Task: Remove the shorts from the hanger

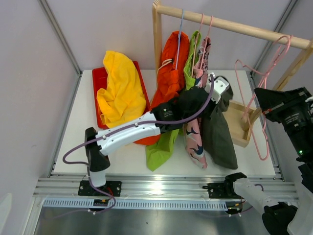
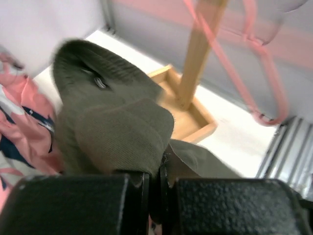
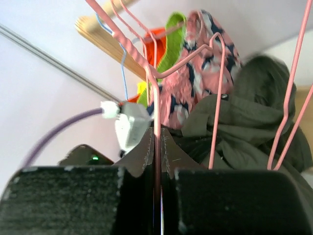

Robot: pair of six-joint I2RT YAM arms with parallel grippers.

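Left hand [image 2: 157, 176] is pressed together on a fold of the olive shorts [image 1: 218, 134], with the cloth bunched over its fingers. The rest of that pair hangs down from the grip to the counter [image 1: 78, 142], in front of the rack. Right hand [image 3: 157, 147] is clamped on the wire of a pink hanger [image 3: 155, 107], which hooks on the rail [image 1: 234, 24] at the far right. In the top view that hanger looks bare. The olive pair therefore seems to be off it or nearly so, though the right wrist view shows cloth close behind the wires, so I cannot be sure.

One pair looks done: the yellow shorts [image 1: 120, 90] lie heaped on the red tray [image 1: 97, 81] at the back left of the counter. Three are still on their hangers on the rail: the orange shorts [image 1: 171, 73], the lime shorts [image 1: 161, 147] and the pink shorts [image 1: 195, 142], crowded together just left of the olive pair.

By this count the task is less than half done. The olive pair still has to be put down, and the three hanging pairs remain.
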